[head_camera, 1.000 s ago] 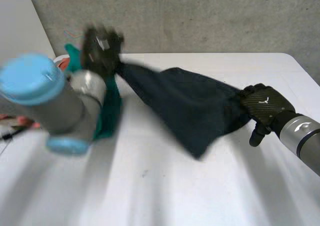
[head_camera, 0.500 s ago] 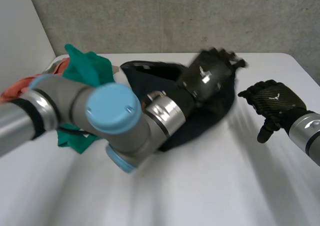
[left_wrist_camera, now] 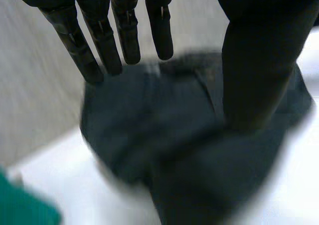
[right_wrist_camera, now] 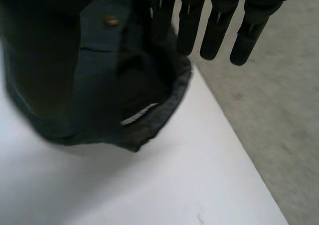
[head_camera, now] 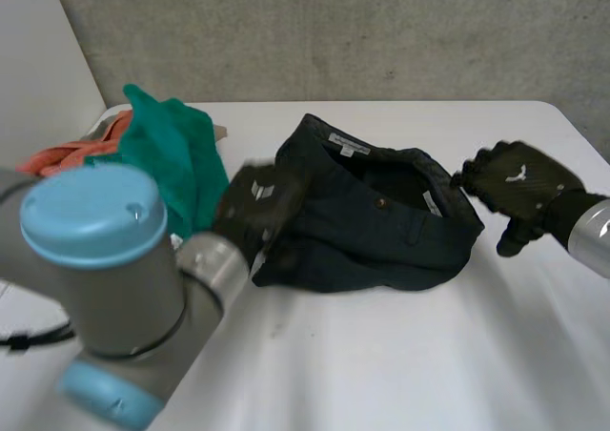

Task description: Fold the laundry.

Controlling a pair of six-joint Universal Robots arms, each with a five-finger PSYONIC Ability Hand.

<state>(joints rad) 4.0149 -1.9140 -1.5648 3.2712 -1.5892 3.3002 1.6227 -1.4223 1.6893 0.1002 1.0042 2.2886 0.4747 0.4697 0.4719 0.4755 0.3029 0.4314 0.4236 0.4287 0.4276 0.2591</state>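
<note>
A dark navy garment (head_camera: 372, 226) lies in a bunched heap on the middle of the white table (head_camera: 400, 355), its waistband and label facing up. My left hand (head_camera: 255, 205) hovers at the garment's left edge. In the left wrist view its fingers (left_wrist_camera: 99, 41) are straight and spread above the dark cloth (left_wrist_camera: 149, 130), holding nothing. My right hand (head_camera: 515, 183) sits just off the garment's right end. Seen from the right wrist, its fingers (right_wrist_camera: 219, 31) are straight over the waistband (right_wrist_camera: 149, 120), clear of the cloth.
A green cloth (head_camera: 172, 154) and an orange one (head_camera: 71, 153) are piled at the table's far left, close behind my left arm (head_camera: 105, 278). A grey wall stands beyond the table's back edge.
My left hand swung the garment's end across to the right, let go, and drew back to its left edge. The garment dropped into a heap. My right hand stayed open and nearly in place.
</note>
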